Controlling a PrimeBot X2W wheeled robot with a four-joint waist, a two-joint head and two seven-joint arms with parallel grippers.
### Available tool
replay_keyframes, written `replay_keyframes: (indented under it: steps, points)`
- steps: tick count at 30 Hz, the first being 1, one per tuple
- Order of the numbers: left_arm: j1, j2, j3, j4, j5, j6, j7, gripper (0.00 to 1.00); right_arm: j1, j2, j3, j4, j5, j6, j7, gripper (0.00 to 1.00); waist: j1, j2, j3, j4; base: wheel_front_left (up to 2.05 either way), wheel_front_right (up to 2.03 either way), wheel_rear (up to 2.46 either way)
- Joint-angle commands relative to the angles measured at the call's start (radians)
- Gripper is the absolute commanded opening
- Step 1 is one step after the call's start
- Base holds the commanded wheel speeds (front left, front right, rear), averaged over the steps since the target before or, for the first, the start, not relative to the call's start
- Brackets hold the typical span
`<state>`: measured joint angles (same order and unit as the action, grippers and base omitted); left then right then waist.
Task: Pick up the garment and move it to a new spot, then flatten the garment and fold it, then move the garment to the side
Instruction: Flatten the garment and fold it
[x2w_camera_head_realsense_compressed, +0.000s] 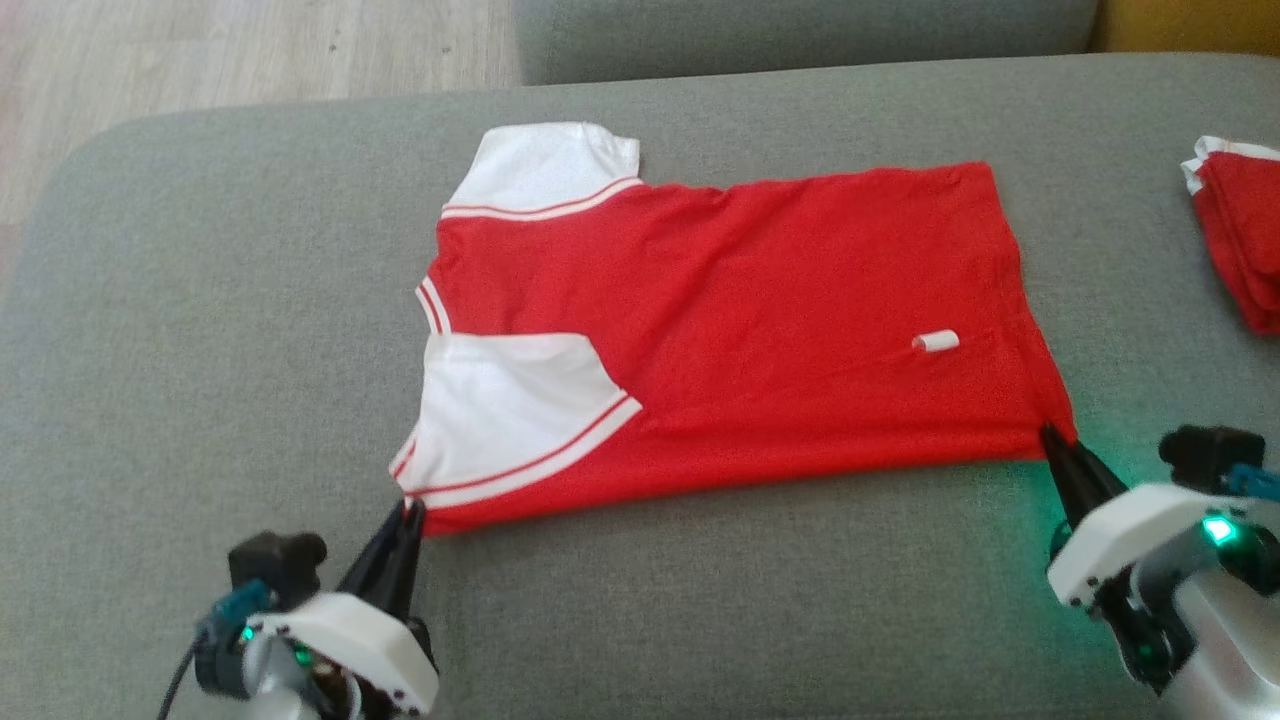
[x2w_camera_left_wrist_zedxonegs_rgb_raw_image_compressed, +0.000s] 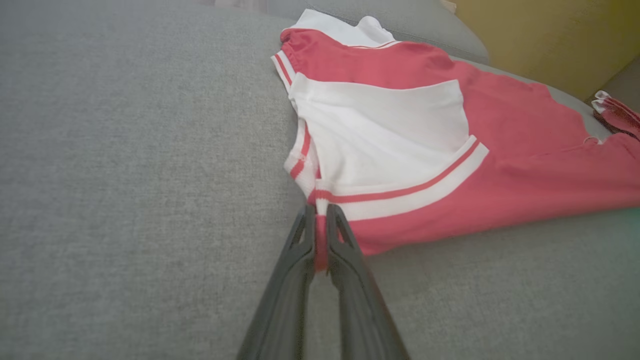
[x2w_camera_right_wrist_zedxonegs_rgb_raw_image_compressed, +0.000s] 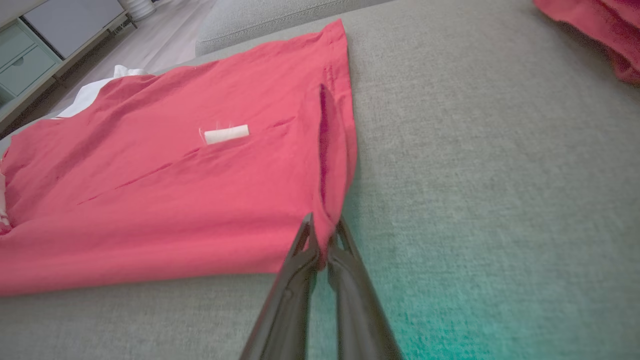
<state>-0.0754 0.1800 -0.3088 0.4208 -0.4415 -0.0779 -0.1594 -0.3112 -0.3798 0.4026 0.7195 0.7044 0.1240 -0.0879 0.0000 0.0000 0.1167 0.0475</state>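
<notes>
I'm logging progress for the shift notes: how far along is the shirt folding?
Done: the red shirt lies flat on the grey cushion, near sleeve already turned in over the body. In hand: left pincer and right pincer are shut on its near corners, likely to drag the shirt nearer. Left: the far sleeve sticks out, further folds, then moving it aside.

Garment: red shirt (x2w_camera_head_realsense_compressed: 760, 300) with white, red-striped sleeves.
Pose: spread flat, sideways, collar end at left, hem at right.
Near sleeve (x2w_camera_head_realsense_compressed: 510, 410): folded in over the red body.
Tag (x2w_camera_head_realsense_compressed: 935, 341): small, white, near the hem.
Place: grey sofa cushion (x2w_camera_head_realsense_compressed: 200, 300).
</notes>
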Motion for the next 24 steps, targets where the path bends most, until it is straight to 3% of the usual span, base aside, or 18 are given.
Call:
replay_keyframes:
  steps: [1, 11, 20, 21, 22, 23, 24]
  points:
    - [-0.003, 0.023, 0.032, -0.044, -0.006, 0.011, 0.004, 0.0, 0.017, -0.037, 0.01, -0.034, 0.01, 0.007, -0.016, 0.0, 0.0, 0.0, -0.005, -0.001, 0.0, 0.0, 0.0]
    - [0.158, 0.013, -0.002, -0.177, -0.006, 0.052, 0.018, 0.0, 0.174, -0.092, -0.008, -0.122, 0.007, 0.007, -0.029, 0.0, 0.0, 0.0, -0.033, -0.004, 0.0, 0.0, 0.0]
    - [0.218, 0.031, -0.033, -0.223, -0.004, 0.065, 0.08, 0.0, 0.269, -0.095, -0.068, -0.198, -0.026, 0.007, 0.018, 0.0, 0.0, 0.0, -0.051, -0.016, 0.0, 0.0, 0.0]
    - [0.221, 0.031, -0.034, -0.224, -0.008, 0.066, 0.09, 0.0, 0.276, -0.092, -0.07, -0.205, -0.028, 0.007, 0.029, 0.1, 0.0, 0.0, -0.054, -0.017, 0.0, 0.0, 0.0]
    - [0.223, 0.035, -0.037, -0.224, -0.007, 0.066, 0.097, 0.01, 0.282, -0.091, -0.074, -0.211, -0.031, 0.007, 0.036, 0.62, 0.0, 0.0, -0.058, -0.018, 0.0, 0.0, 0.0]
    - [0.223, 0.035, -0.037, -0.224, -0.007, 0.066, 0.097, 0.01, 0.282, -0.091, -0.074, -0.211, -0.031, 0.007, 0.036, 0.62, 0.0, 0.0, -0.058, -0.018, 0.0, 0.0, 0.0]
    - [0.226, 0.041, -0.042, -0.221, -0.005, 0.068, 0.11, 0.44, 0.292, -0.088, -0.085, -0.218, -0.044, 0.007, 0.047, 1.0, 0.0, 0.0, -0.065, -0.018, 0.0, 0.0, 0.0]
